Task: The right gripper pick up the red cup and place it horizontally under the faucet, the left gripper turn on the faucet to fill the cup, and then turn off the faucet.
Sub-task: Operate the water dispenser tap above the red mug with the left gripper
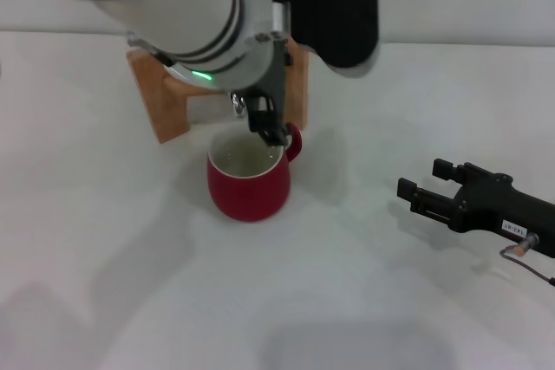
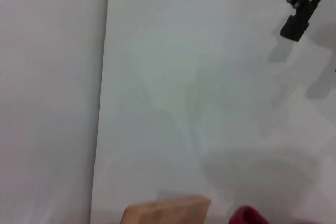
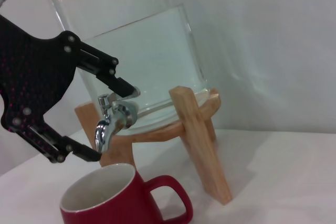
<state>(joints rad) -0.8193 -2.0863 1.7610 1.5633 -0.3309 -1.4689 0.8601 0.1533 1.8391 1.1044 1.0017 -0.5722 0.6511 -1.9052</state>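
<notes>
red cup [image 1: 248,186] upright under faucet [image 3: 111,124], water inside; left tool [image 3: 94,121] spread around faucet; right tool [image 1: 423,186] released.

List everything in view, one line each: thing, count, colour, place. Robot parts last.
red cup: one, red with cream-white inside, upright on the table right under the faucet, handle toward the robot's right.
faucet: one, shiny chrome, on the front of the water jar, spout pointing down at the cup.
water jar: one, clear, holding water, seated on the wooden stand.
wooden stand: one, light wood, on the table behind the cup.
table: one, white, under everything.
left gripper: one tool, black, open, its fingers above and below the faucet.
right gripper: one tool, black with a white label, open, low over the table to the cup's right, holding nothing.
</notes>
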